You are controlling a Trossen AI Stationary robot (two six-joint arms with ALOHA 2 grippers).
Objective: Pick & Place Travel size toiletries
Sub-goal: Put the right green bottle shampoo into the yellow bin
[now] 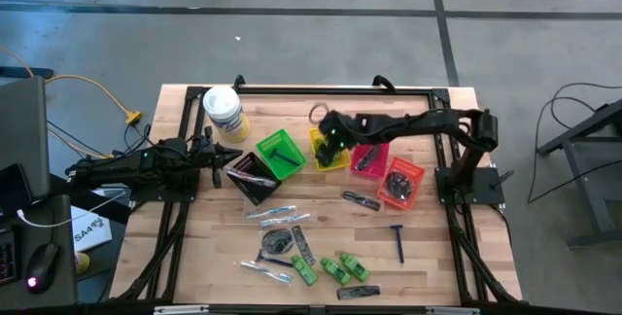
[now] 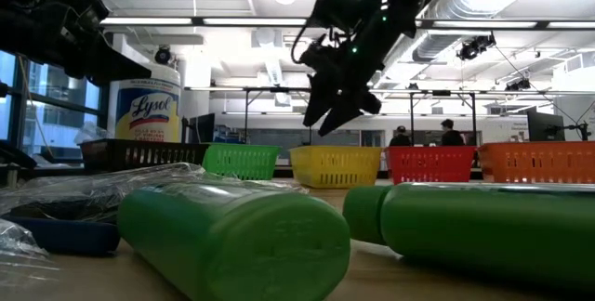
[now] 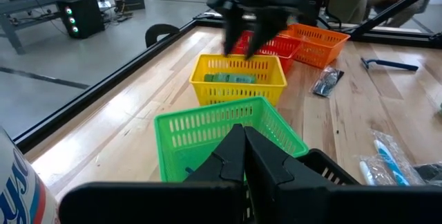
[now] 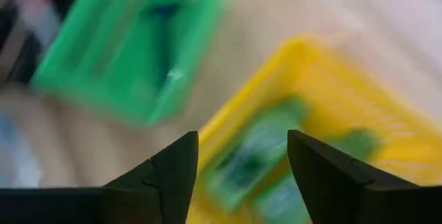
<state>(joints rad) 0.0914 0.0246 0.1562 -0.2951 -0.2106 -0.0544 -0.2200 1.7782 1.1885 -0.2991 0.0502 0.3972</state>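
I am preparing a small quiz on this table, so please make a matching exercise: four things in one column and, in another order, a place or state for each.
Column one:
1. right gripper
2. left gripper
3. blue-handled razor
4. white tub with yellow label

Column two:
A. lying on the bare wooden table
B. open above the yellow plastic basket
C. standing upright near the table's far left corner
D. shut, beside the black basket

Pairs: 1-B, 2-D, 3-A, 4-C
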